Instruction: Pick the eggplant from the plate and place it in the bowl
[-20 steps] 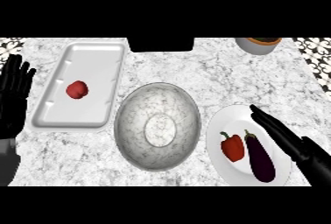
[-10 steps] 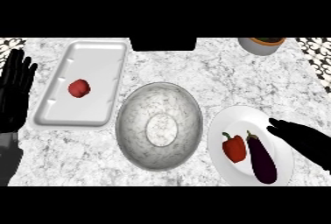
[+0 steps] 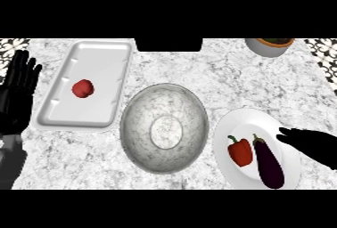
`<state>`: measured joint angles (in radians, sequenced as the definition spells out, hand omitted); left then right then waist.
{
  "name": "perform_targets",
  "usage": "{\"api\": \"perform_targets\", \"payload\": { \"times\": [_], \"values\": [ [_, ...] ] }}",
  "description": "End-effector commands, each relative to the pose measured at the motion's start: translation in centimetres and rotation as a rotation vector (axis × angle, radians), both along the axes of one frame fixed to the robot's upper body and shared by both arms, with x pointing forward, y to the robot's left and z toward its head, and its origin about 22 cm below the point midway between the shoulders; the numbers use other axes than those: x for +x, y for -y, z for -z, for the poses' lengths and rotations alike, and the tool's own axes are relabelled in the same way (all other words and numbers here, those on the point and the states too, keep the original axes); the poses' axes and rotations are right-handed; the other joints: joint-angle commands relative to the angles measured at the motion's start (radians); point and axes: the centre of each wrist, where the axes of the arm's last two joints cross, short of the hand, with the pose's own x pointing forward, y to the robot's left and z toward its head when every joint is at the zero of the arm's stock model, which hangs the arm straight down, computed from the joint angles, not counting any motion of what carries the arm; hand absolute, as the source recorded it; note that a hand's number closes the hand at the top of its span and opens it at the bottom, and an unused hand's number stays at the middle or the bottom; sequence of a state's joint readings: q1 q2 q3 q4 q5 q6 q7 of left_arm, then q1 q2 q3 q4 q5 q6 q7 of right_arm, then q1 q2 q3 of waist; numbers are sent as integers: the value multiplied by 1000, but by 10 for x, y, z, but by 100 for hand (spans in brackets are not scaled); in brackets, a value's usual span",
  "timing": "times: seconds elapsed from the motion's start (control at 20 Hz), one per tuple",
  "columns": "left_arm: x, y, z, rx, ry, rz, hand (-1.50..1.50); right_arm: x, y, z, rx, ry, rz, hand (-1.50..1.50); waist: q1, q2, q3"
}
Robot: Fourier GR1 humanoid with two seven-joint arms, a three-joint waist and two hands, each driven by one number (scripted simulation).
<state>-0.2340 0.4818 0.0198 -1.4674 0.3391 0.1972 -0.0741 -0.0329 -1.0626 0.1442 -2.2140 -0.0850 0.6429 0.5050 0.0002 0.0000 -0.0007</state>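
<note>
A dark purple eggplant point(image 3: 269, 163) lies on the white plate point(image 3: 240, 120) at the lower right, next to a red bell pepper point(image 3: 241, 151). The marbled bowl point(image 3: 164, 128) sits left of the plate, with nothing in it. My right hand point(image 3: 312, 145) hovers over the plate's right rim, just right of the eggplant, fingers pointing left and not touching it. My left hand point(image 3: 18, 95) rests open at the left edge, fingers up.
A white rectangular tray point(image 3: 105, 67) with a small red fruit point(image 3: 82, 88) lies left of the bowl. A grey pot point(image 3: 269, 46) stands at the back right. Patterned tiles show at both far corners.
My right hand has drawn back to the right and lowered, from across the plate's top to beside the eggplant. The left hand has barely moved.
</note>
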Motion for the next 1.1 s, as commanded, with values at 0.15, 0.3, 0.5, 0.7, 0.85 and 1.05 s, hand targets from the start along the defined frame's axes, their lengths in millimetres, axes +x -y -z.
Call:
{"api": "perform_targets", "payload": {
  "times": [0.15, 0.3, 0.5, 0.7, 0.85, 1.05],
  "values": [
    [-5, -10, -4, -5, 0, 8, 0, 15, -4, 26, -14, -47, 0, -150, 4, 0, 1],
    [6, -9, 3, -5, 3, 3, 0, 20, 5, 50, -52, -59, 20, -150, -2, 1, 1],
    [-8, -6, 9, -4, -5, 7, 0, 23, -11, 55, -27, -89, 34, -150, 2, 0, 1],
    [-1, 0, 9, 1, -6, 4, 0, 50, 2, 84, -27, -63, 67, -150, 8, 3, 1],
    [-15, -6, 6, -5, -6, 0, 0, 30, 17, 96, -66, -80, 70, -150, 1, -1, 1],
    [4, -2, -6, -15, -8, 23, 0, 28, 17, 117, -28, -67, 35, -150, -4, 0, 1]
  ]
}}
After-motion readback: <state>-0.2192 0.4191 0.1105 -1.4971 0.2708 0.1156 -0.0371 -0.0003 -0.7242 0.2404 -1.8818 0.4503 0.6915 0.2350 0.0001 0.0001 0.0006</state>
